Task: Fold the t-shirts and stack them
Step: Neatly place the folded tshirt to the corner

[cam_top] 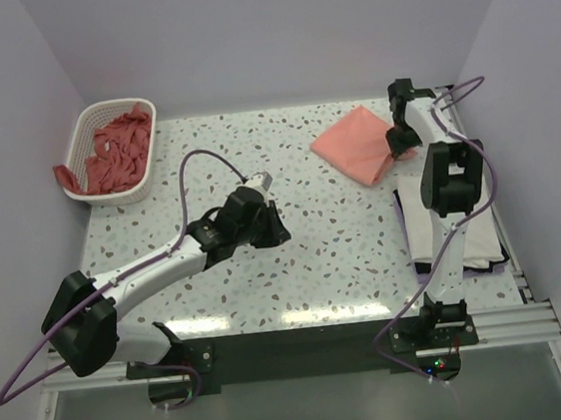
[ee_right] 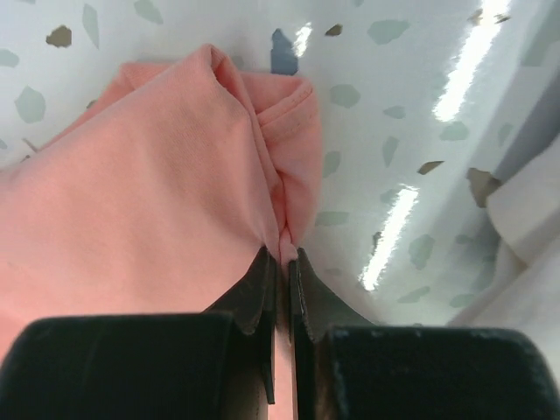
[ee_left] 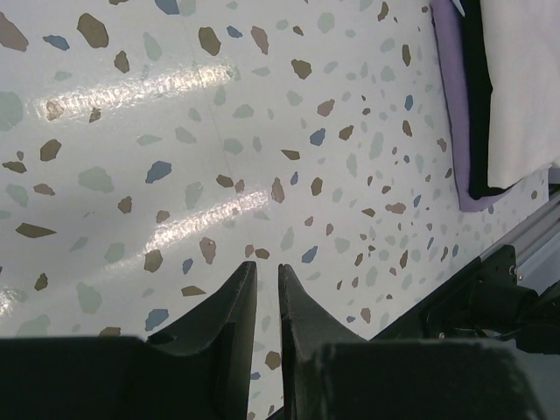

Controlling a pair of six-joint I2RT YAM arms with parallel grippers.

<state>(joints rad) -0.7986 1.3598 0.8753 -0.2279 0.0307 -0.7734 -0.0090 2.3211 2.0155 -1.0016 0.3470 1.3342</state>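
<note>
- Your right gripper (ee_right: 282, 260) is pinched on a fold of one pink t-shirt (cam_top: 354, 145), which lies far right on the desk (cam_top: 316, 256)
- Your left gripper (ee_left: 267, 273) hangs narrowly parted and empty above the bare surface
- One basket (cam_top: 86, 125), far left, holds a pink heap (cam_top: 119, 152) you can't count
- One white t-shirt (ee_left: 525, 79) lies at the right edge
- Speckled desk, plain pale walls (cam_top: 272, 30)

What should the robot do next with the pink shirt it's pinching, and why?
Probably lift the pink t-shirt and carry it toward the white-topped pile: the right gripper is shut on its edge, and it looks already folded.
</note>
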